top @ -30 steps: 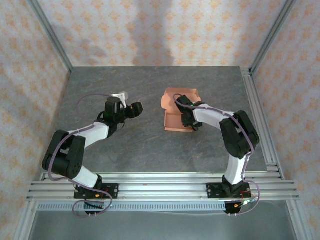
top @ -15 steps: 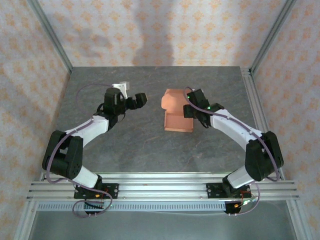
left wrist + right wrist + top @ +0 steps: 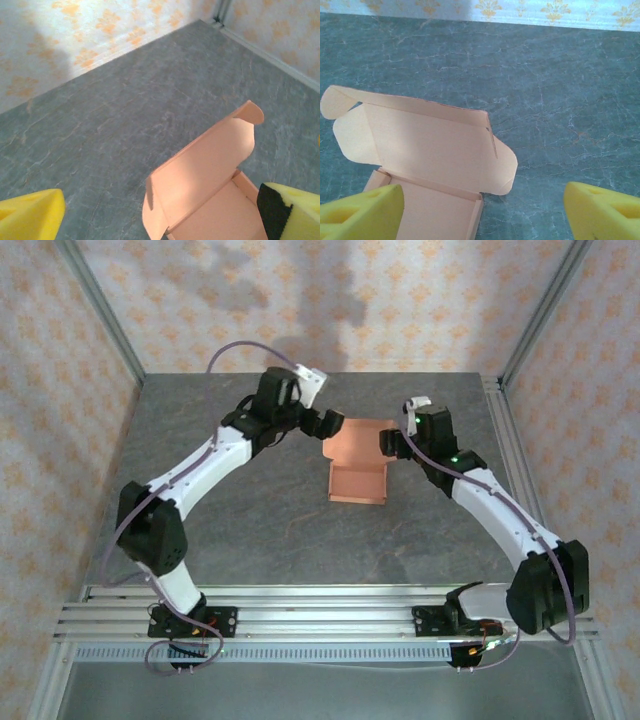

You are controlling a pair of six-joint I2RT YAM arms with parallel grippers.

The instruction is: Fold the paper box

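The paper box (image 3: 357,483) is salmon-orange and lies mid-table as a shallow open tray, its lid (image 3: 352,440) raised at the far side with rounded side flaps. My left gripper (image 3: 326,426) hovers open at the lid's far-left corner. In the left wrist view the lid (image 3: 210,160) rises between the yellow fingertips (image 3: 31,215). My right gripper (image 3: 392,443) is open at the lid's right edge. Through the right wrist camera the paper box (image 3: 430,145) sits ahead of the right gripper (image 3: 482,212), toward its left finger. Neither gripper holds anything.
The dark grey table (image 3: 250,510) is bounded by patterned walls at the back (image 3: 320,310) and sides. An aluminium rail (image 3: 512,450) runs along the right edge, and another frame rail (image 3: 320,605) crosses the near edge by the arm bases.
Both arms have stretched forward to the far side of the box, one at each end of the lid. Both grippers have opened wider; the right one has left the tray's right side.
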